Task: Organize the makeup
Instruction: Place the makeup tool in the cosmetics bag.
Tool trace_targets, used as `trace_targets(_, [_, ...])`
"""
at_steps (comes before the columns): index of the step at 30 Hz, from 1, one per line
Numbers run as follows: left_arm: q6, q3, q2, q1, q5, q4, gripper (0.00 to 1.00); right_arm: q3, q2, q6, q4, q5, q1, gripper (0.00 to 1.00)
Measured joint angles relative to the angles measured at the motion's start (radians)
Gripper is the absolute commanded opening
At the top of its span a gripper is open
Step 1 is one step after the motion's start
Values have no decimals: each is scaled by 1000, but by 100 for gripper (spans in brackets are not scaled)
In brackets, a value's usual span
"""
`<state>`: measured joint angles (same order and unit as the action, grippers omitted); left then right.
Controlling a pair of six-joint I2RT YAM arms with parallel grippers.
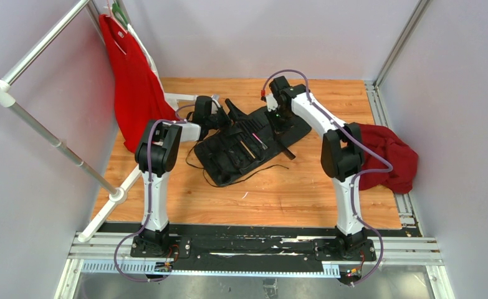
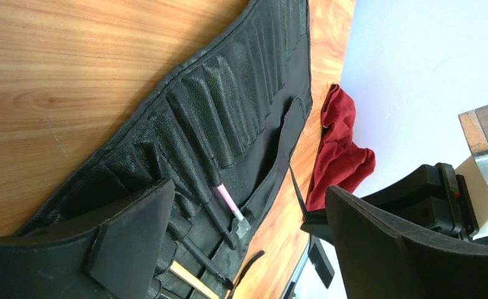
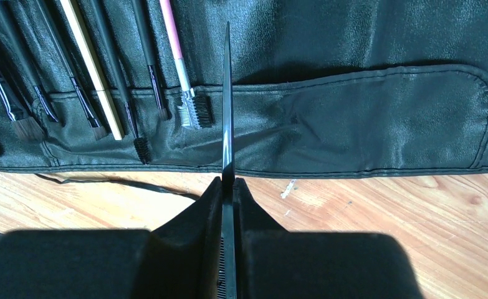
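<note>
The black slotted roll (image 3: 353, 112) lies unrolled on the wooden table. Several makeup brushes sit in its slots, among them a pink one (image 3: 172, 37), a tan one (image 3: 91, 56) and black ones (image 3: 148, 50). My right gripper (image 3: 228, 182) is shut on a black comb with a thin pointed tail (image 3: 227, 93), whose tip points over the roll just right of the pink brush. My left gripper (image 2: 248, 190) hangs open over the roll's (image 2: 229, 112) other end, holding nothing; the pink brush (image 2: 227, 200) shows between its fingers (image 2: 135, 230).
A dark red cloth (image 1: 387, 156) lies crumpled at the table's right edge. A red garment (image 1: 132, 87) hangs on a white rack (image 1: 42, 131) at the left. The roll's black cord (image 1: 241, 174) trails onto the wood in front of the roll (image 1: 253, 140).
</note>
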<state>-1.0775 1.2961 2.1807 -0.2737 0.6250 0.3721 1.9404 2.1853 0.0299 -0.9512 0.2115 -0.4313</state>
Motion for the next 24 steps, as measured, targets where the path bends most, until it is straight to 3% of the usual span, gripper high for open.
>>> trace_targets(24, [0,0,0,3,6,0,98,72,93,17,-32,26,-7,1])
